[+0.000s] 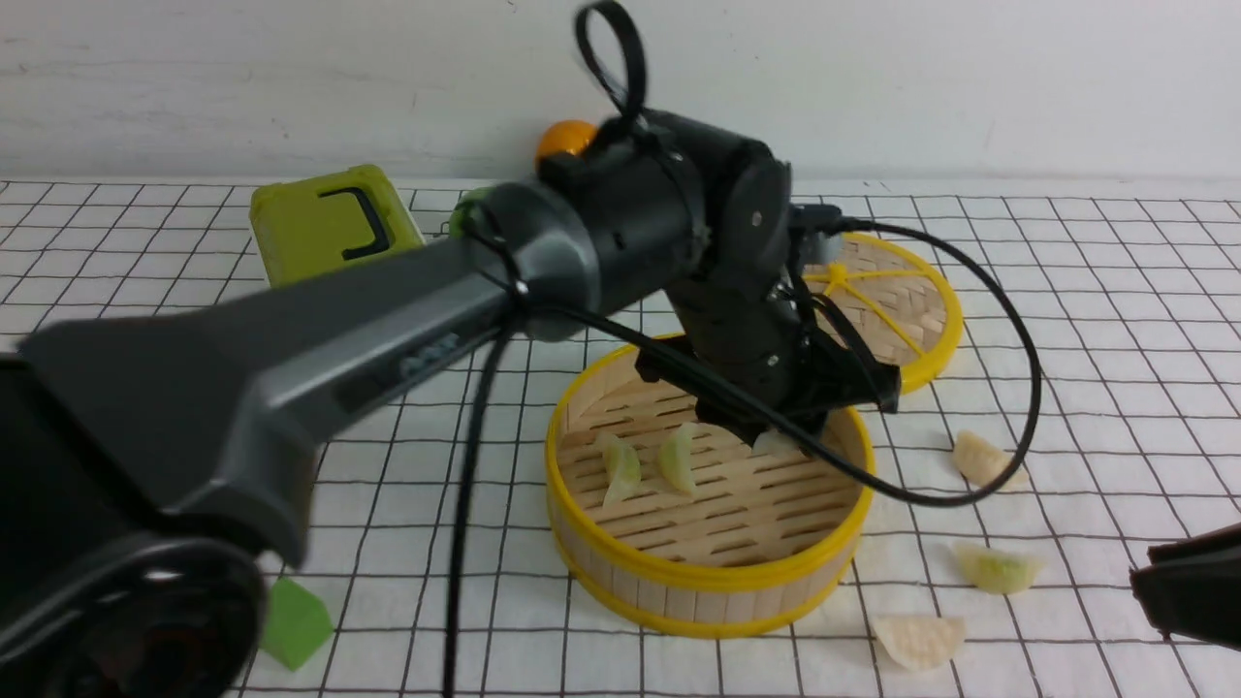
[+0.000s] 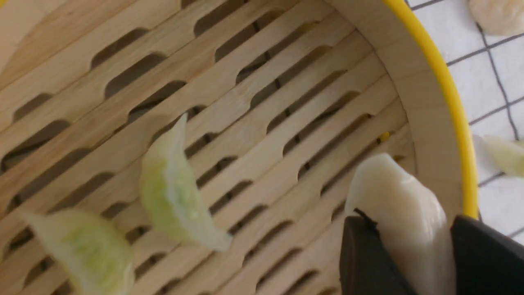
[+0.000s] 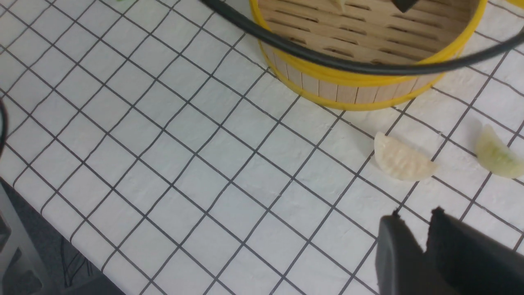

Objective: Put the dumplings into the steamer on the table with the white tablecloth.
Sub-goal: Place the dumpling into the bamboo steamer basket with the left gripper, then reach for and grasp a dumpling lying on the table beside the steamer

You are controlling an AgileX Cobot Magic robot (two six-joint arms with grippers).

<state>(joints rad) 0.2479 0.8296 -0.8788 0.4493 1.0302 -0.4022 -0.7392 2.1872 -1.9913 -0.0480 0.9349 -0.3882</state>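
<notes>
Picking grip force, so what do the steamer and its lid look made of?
Steamer: looks like bare matte wood or bamboo, grain showing on the slats; yellow rims smooth, perhaps painted or plastic. Lid: seemingly woven bamboo, criss-cross strips visible, yellow rim similar.

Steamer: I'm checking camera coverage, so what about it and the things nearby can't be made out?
- Steamer, far rim, front view: partly behind the left arm.
- Lid, one side, front view: behind that arm.
- Held dumpling, one end, left wrist view: cut off by the picture's edge.
</notes>
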